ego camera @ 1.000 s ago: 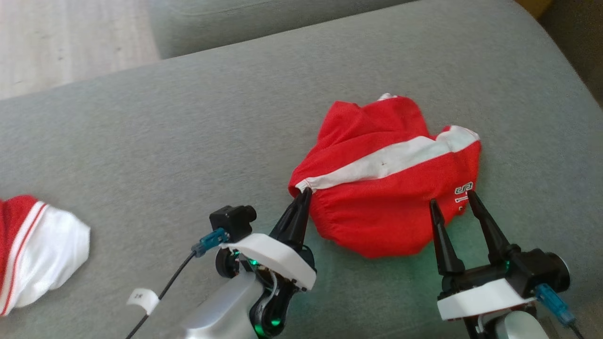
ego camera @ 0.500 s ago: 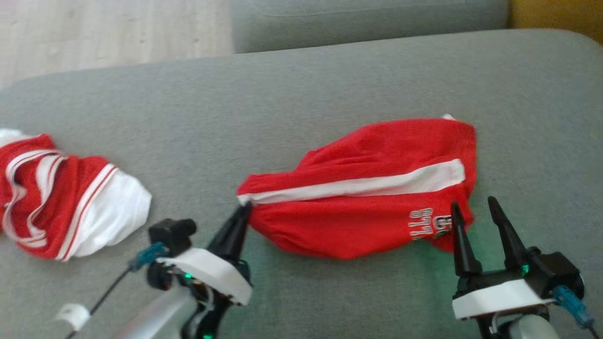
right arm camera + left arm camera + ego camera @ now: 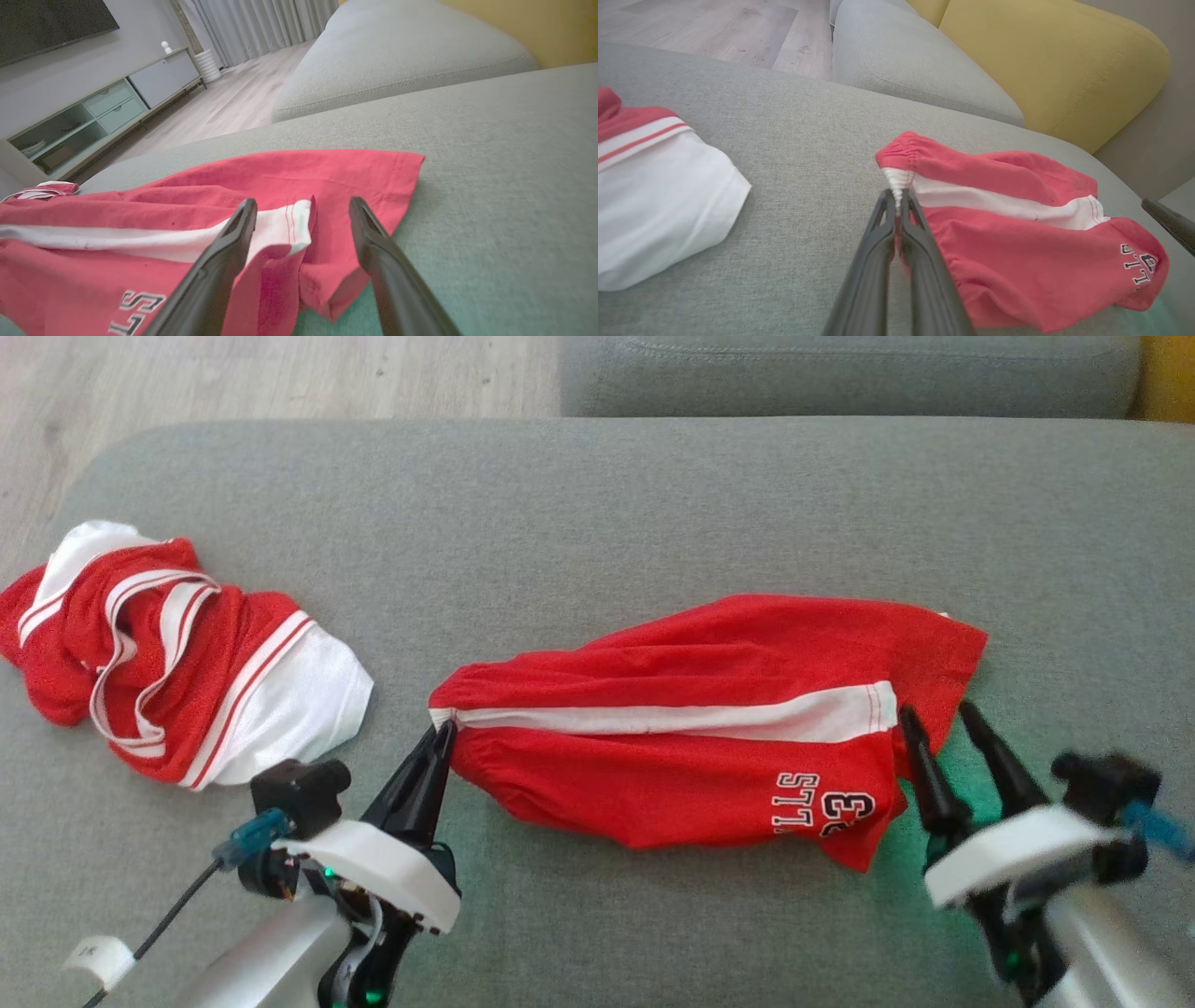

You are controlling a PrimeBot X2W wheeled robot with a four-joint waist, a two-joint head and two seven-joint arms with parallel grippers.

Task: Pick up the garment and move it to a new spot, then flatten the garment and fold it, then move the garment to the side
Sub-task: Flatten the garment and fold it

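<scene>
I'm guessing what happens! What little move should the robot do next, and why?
Probably ease the right tool down and close it on the hem of the red shorts. It is open around that edge, while the left tool pinches the waistband, so both ends could be pulled flat.

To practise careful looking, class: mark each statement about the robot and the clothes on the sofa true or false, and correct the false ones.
1. The left hand is shut on the red shorts at the waistband. True.
2. The right hand grips the shorts. False: its fingers stand open by the leg hem.
3. The shorts lie on the floor. False: they lie on the grey cushion.
4. A red-and-white garment lies apart from the shorts. True.
</scene>
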